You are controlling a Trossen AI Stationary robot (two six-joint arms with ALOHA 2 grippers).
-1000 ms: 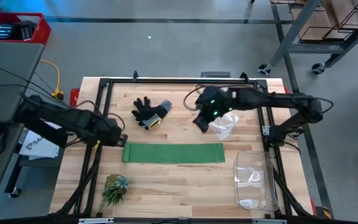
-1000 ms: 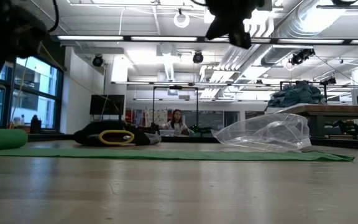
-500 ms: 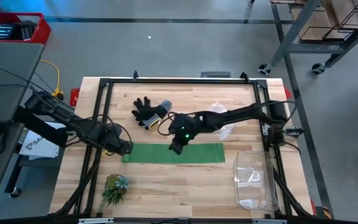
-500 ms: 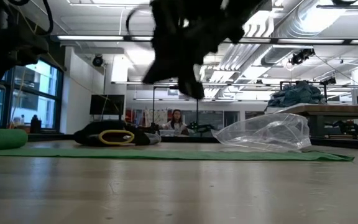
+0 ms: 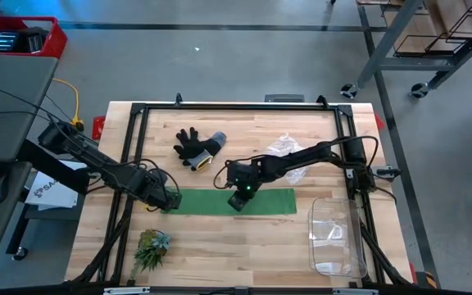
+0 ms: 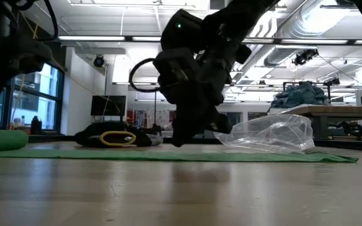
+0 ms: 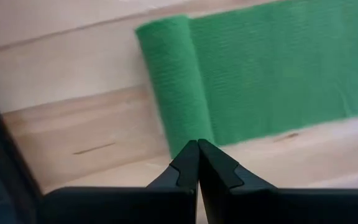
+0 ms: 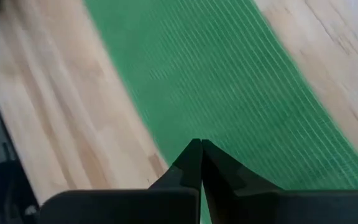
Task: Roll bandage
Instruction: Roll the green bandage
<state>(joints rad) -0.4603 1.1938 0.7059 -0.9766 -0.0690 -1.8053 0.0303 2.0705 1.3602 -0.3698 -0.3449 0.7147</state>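
Note:
The green bandage (image 5: 260, 201) lies flat on the table as a long strip, and its left end is rolled into a short roll (image 7: 169, 81). The roll also shows in the low view (image 6: 2, 139). My left gripper (image 5: 170, 201) is shut, with its tips (image 7: 197, 144) at the roll's near end. My right gripper (image 5: 236, 201) is shut and points down over the middle of the strip (image 8: 229, 81). In the low view its tips (image 6: 180, 142) stand just above the strip. My left gripper has its shut tips at the near end of the bandage's roll (image 7: 188, 127), pointing almost straight down. I cannot tell whether they touch it.
A black-and-grey glove (image 5: 197, 147) and a crumpled clear plastic bag (image 5: 289, 154) lie beyond the strip. A clear plastic container (image 5: 334, 238) stands at the near right and a green plant tuft (image 5: 151, 246) at the near left. Black frame rails (image 5: 138, 123) border the table.
My right gripper has swung from over the plastic bag toward the table's left and near side, and has come down over the middle of the strip. My left gripper has gone toward the table's right to the bandage's rolled end. The bandage has stayed where it was.

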